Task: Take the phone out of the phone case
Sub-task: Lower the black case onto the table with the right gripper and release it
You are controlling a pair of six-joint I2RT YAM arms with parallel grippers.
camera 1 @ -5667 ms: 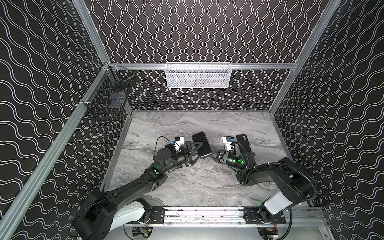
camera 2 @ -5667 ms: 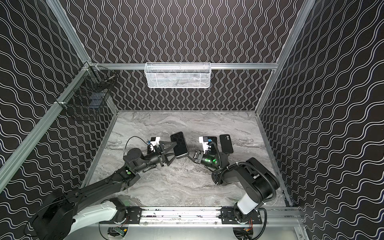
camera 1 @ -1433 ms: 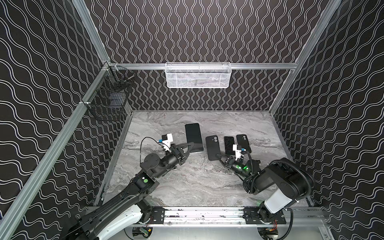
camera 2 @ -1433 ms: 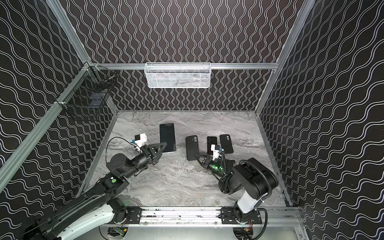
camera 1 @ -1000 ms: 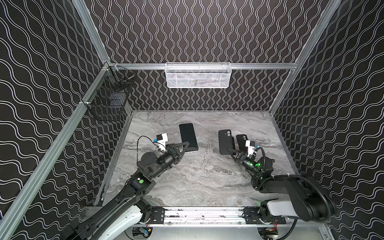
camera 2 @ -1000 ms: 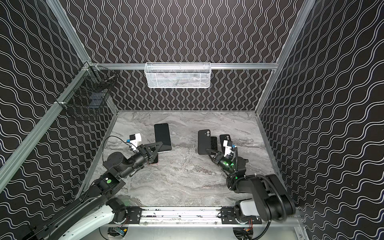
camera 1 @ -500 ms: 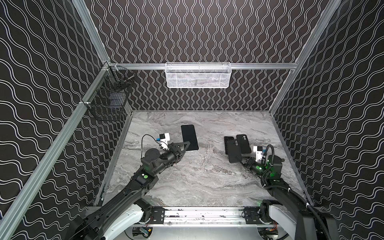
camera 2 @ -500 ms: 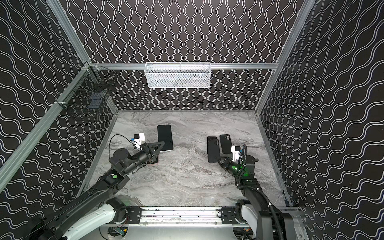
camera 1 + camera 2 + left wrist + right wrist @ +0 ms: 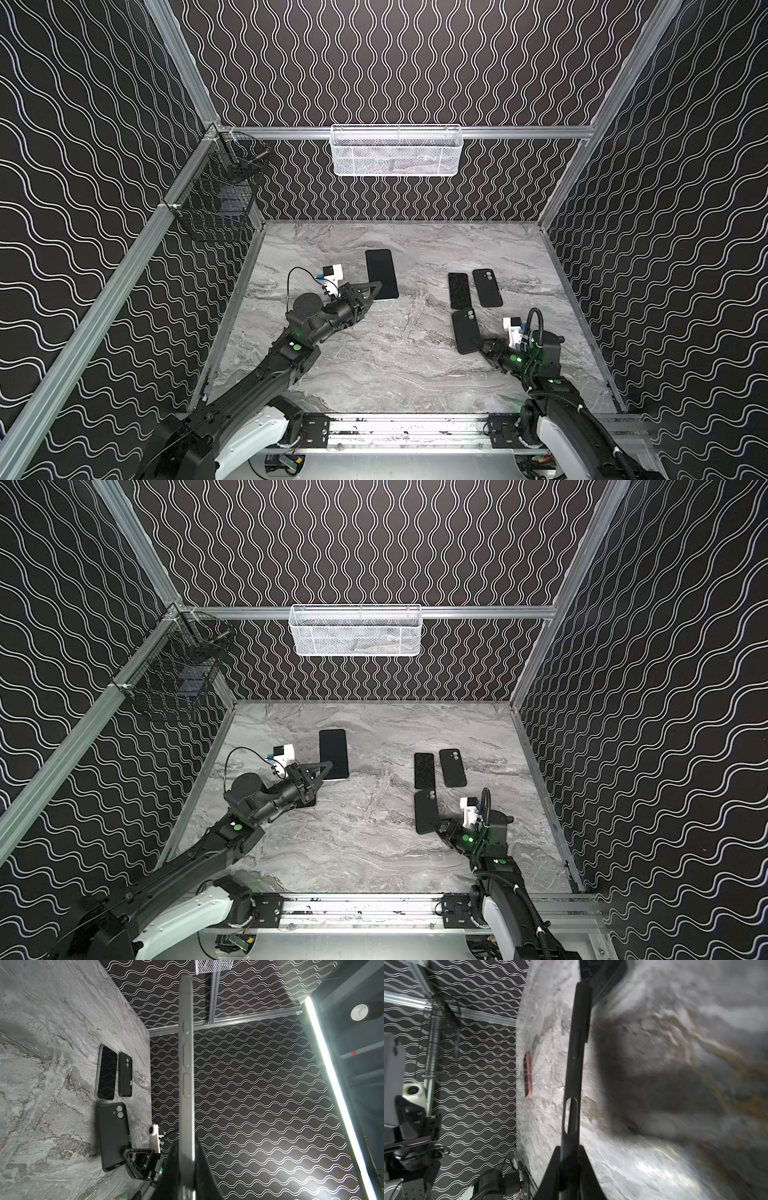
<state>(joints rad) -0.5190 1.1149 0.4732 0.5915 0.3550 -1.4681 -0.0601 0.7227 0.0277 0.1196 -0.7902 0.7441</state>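
Grey-veined marble tabletop point(image 9: 374, 374) lies under both arms. The left gripper point(image 9: 372, 293) has its jaws clamped on the left long side of the phone point(image 9: 380, 272), close to its near corner. From the fingertips the handset runs at an angle to the gripper, toward the back wall, with its dark screen facing up in both top views. The left wrist view shows the phone point(image 9: 186, 1053) edge-on between the fingers, a pale grey side with three long buttons. Whether its far end rests on the marble or hangs just above it I cannot tell.

The right gripper point(image 9: 482, 345) is pinched on the near end of the black phone case point(image 9: 465, 330). The case stretches forward from the jaws with its back and twin camera holes facing up, and with no phone in it. In the right wrist view the phone case point(image 9: 575, 1064) shows as a thin dark rim with an oval slot, close to the blurred marble; contact with the surface is unclear. The two grippers are well apart.

Just past the held case's far end lies a second phone point(image 9: 459, 290), screen up, and beside that a spare case point(image 9: 486, 287). Far beyond both hands a white mesh basket point(image 9: 395, 149) hangs on the back rail, and a black wire basket point(image 9: 216, 199) hangs on the left rail.
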